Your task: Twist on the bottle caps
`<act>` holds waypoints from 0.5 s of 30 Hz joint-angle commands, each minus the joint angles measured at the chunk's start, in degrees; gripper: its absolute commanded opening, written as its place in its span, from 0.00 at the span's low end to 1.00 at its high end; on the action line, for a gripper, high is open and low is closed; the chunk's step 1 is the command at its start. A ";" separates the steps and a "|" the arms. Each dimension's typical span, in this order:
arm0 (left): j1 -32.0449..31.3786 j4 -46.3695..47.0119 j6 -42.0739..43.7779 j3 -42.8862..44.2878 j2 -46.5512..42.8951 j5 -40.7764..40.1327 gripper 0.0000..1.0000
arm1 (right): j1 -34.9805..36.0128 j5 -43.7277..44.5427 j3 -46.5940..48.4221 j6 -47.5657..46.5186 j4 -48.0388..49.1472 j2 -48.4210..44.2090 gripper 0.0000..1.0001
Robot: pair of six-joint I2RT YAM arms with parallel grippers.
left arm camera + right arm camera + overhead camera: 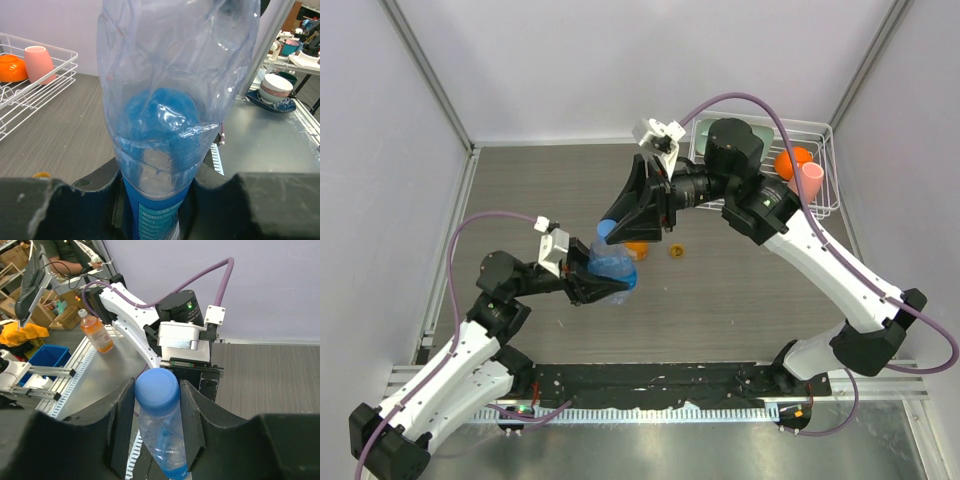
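My left gripper point(608, 290) point(155, 187) is shut on the lower body of the clear bottle point(615, 266) point(170, 100) with the blue label, holding it tilted above the table. The blue cap point(606, 229) point(157, 385) sits on the bottle's neck. My right gripper point(611, 228) point(157, 390) comes in from the upper right and is closing on this cap, one pad at each side. The squat orange bottle point(636, 250) stands on the table just behind, partly hidden by the grippers. A small orange-amber cap point(675, 250) lies on the table to its right.
A white wire rack point(825, 165) point(55, 75) at the back right holds an orange bowl point(790, 160) point(11, 67) and a pink cup point(810, 180) point(39, 62). Grey walls close in the table on three sides. A metal ledge runs along the near edge.
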 commanded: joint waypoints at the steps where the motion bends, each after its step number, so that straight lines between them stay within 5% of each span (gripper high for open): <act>1: 0.74 2.63 -2.62 2.17 -0.15 -4.19 0.04 | 1.18 3.30 2.35 -4.29 -5.66 -1.91 0.43; 10: 1.45 1.84 -1.66 1.82 -1.12 -8.50 0.03 | 1.79 15.15 0.94 -4.91 -6.10 -3.66 0.18; 15: 1.53 -0.53 6.15 1.12 -1.73 -13.24 0.03 | 5.48 24.92 -0.55 -6.57 -7.58 -4.63 0.11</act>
